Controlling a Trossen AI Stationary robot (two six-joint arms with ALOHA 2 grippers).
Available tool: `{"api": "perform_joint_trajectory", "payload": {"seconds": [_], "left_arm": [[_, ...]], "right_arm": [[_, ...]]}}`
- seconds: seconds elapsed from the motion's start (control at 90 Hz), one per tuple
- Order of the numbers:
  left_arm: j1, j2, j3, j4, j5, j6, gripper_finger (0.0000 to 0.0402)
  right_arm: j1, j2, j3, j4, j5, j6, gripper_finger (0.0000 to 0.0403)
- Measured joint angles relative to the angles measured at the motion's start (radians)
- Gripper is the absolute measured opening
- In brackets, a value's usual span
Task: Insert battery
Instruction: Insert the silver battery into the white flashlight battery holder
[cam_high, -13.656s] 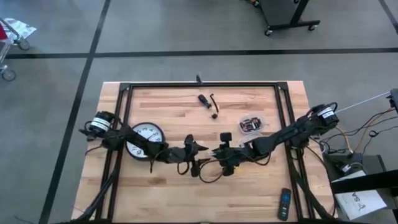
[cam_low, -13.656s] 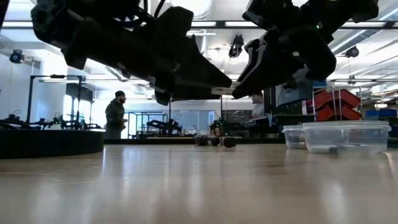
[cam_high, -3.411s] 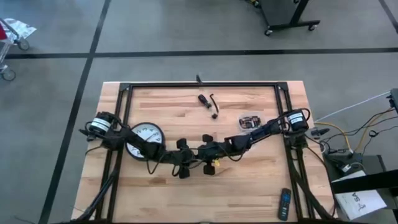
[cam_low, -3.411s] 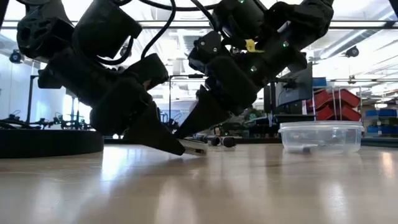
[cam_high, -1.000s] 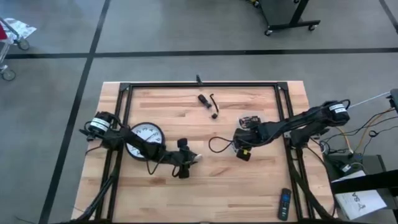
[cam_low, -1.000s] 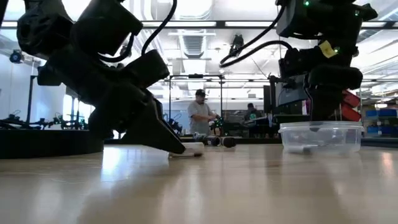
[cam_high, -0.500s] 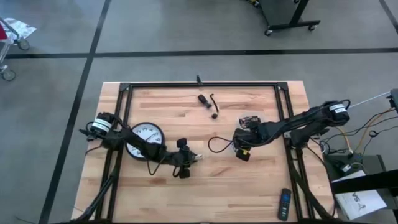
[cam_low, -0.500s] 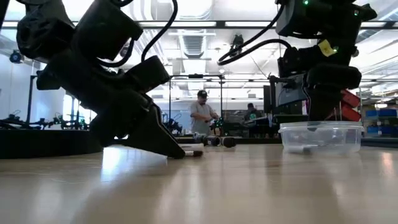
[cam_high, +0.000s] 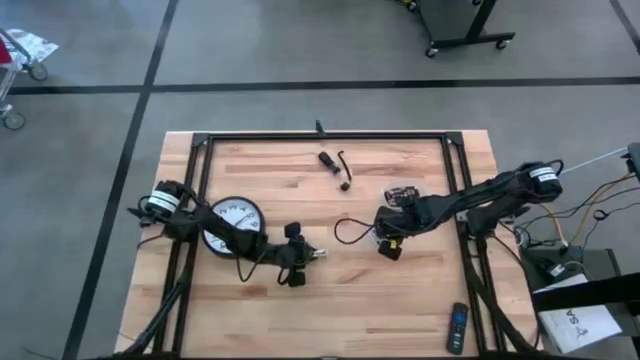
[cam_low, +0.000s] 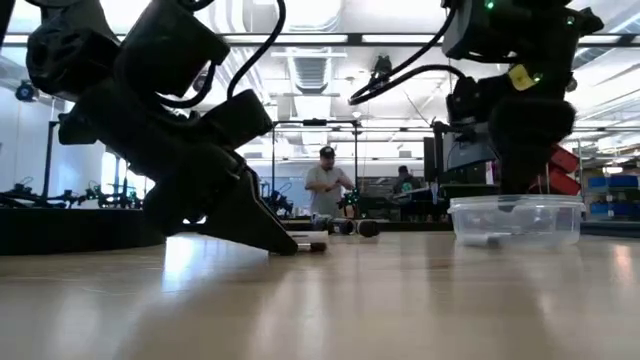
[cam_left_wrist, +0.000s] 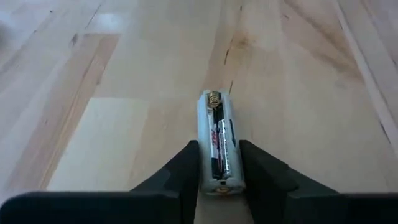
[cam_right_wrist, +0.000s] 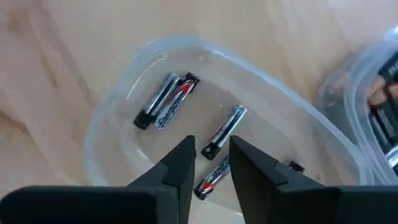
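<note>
A white battery holder (cam_left_wrist: 217, 134) with one battery (cam_left_wrist: 219, 146) seated in it lies on the wooden table (cam_high: 400, 290), left of the middle. My left gripper (cam_high: 308, 253) is shut on it. Near the right side stands a clear plastic tub (cam_right_wrist: 124, 112) holding several loose batteries (cam_right_wrist: 168, 102). My right gripper (cam_right_wrist: 210, 142) hangs open over the tub, fingers pointing down, touching nothing; one battery (cam_right_wrist: 225, 129) lies just past its fingertips. In the low view the right gripper (cam_low: 520, 165) stands above the tub (cam_low: 515, 220). My left gripper pinches the holder's two long sides (cam_left_wrist: 202, 168) between its two fingers, at the end nearest the wrist. The fingers (cam_low: 280, 235) slant down from the table's left and lie along the holder. The holder rests flat on the table, its spring end (cam_left_wrist: 213, 96) pointing away.
A round wall clock (cam_high: 232, 222) lies under my left arm. Small dark tools (cam_high: 335, 165) sit toward the far edge, and a remote (cam_high: 457, 328) at the near right corner. A second clear container (cam_right_wrist: 379, 93) stands beside the tub. People stand in the room behind (cam_low: 322, 190).
My left gripper has tipped its fingertips down a little, and the holder's free end has come down from slightly raised to flat on the table. My right gripper has stayed over the tub.
</note>
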Motion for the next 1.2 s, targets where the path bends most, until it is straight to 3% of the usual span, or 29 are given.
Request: {"api": "perform_joint_trajectory", "payload": {"seconds": [0.367, 0.578, 0.922, 1.2], "left_arm": [[0.0, 0.0, 0.0, -0.002, 0.0, 0.0, 0.0078], [0.0, 0.0, 0.0, -0.001, 0.0, 0.0, 0.0089], [0.0, 0.001, 0.0, 0.003, -0.001, 0.001, 0.0077], [0.0, 0.001, 0.0, 0.003, 0.0, 0.001, 0.0082]], "right_arm": [[-0.092, 0.007, -0.023, 0.022, -0.027, 0.04, 0.0055], [-0.09, 0.009, -0.019, 0.115, -0.119, 0.002, 0.007], [-0.088, 0.147, -0.01, 0.223, -0.131, 0.039, 0.0094], [-0.088, 0.195, 0.024, 0.237, -0.121, 0.034, 0.0065]]}}
